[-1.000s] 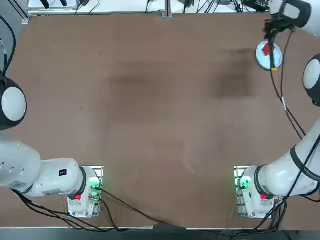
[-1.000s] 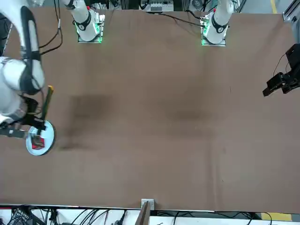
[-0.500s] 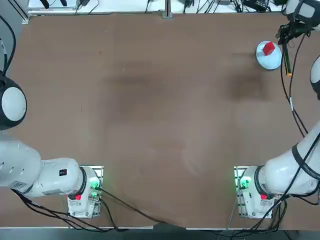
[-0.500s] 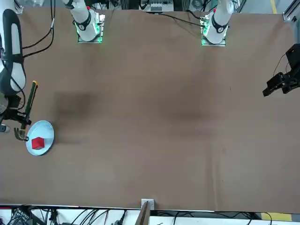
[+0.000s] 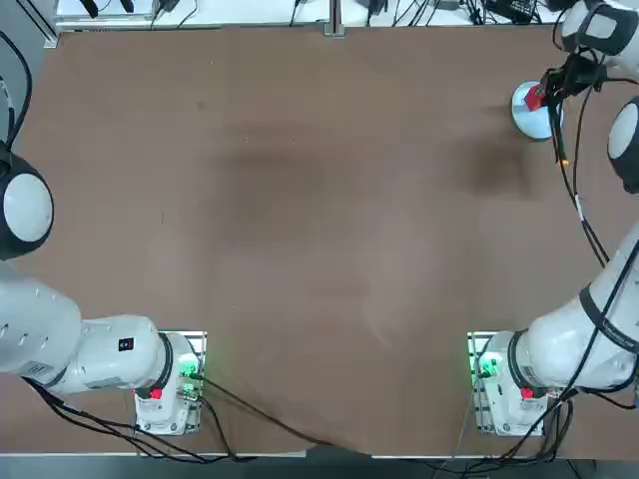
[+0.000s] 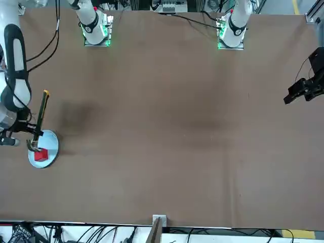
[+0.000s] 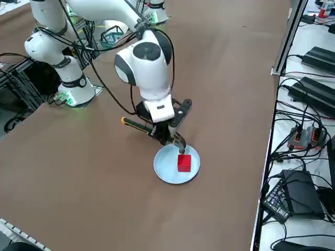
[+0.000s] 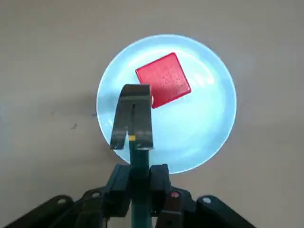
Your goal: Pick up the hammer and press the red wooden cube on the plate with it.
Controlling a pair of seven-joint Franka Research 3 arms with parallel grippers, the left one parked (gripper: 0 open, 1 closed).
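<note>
My right gripper (image 7: 163,134) is shut on the hammer (image 8: 133,121) and holds it by the dark handle just behind the metal head. It hovers at the far right of the table, at the edge of the pale blue plate (image 7: 165,166). The metal head (image 7: 180,142) hangs over the plate, right beside the red wooden cube (image 8: 164,80), which lies on the plate (image 8: 199,128). I cannot tell whether head and cube touch. The handle runs back toward the robot and ends in an orange tip (image 6: 45,94). From above, the hammer (image 5: 560,130) partly covers the cube (image 5: 533,97).
The plate (image 5: 529,122) sits near the table's far right corner, close to the right edge (image 7: 264,157). Cables and black boxes (image 7: 301,193) lie on a white bench beyond the far edge. The right arm's cable (image 5: 579,215) trails across the table toward its base.
One second ago the hammer lay over the cube. It then swung off to the right of the plate, and has now come back with its head over the plate beside the cube.
</note>
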